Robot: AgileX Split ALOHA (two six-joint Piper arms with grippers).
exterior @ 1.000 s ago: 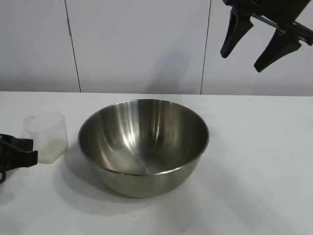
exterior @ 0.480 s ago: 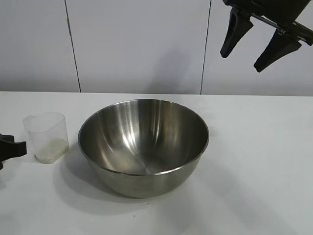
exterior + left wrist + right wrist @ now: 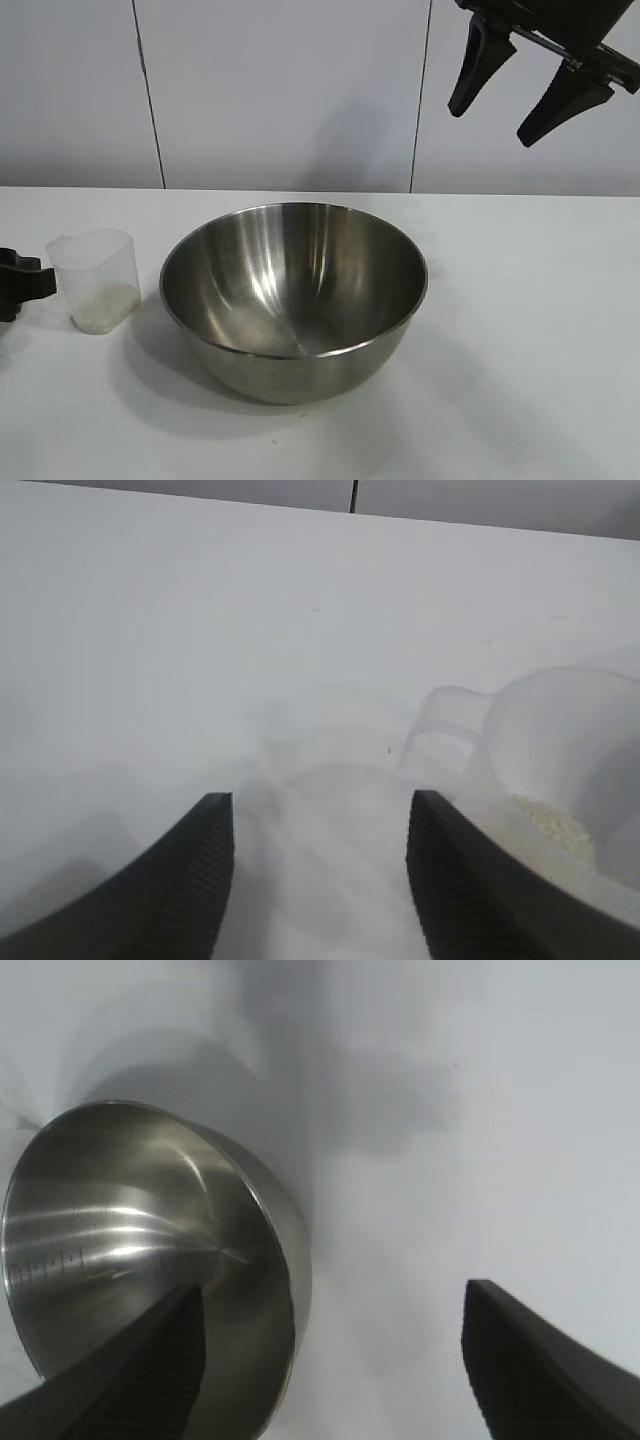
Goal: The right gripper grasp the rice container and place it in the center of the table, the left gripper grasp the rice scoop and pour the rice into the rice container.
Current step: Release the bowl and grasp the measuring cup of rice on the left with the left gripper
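The rice container sits mid-table, empty, with the right gripper parked high at two o'clock, jaws spread. At nine o'clock the rice scoop stands upright (rice unpoured), the left gripper beside it, jaws apart, holding nothing

A plain white table fills the lower part of the exterior view, its matte top smooth and unmarked apart from soft grey shadows. Behind its far edge rises a pale grey-white wall made of flat panels, divided by 2 thin dark vertical seams, 1 toward the left and 1 right of centre. Light is even and diffuse, falling from above and casting only faint, blurred shadows across the table surface.
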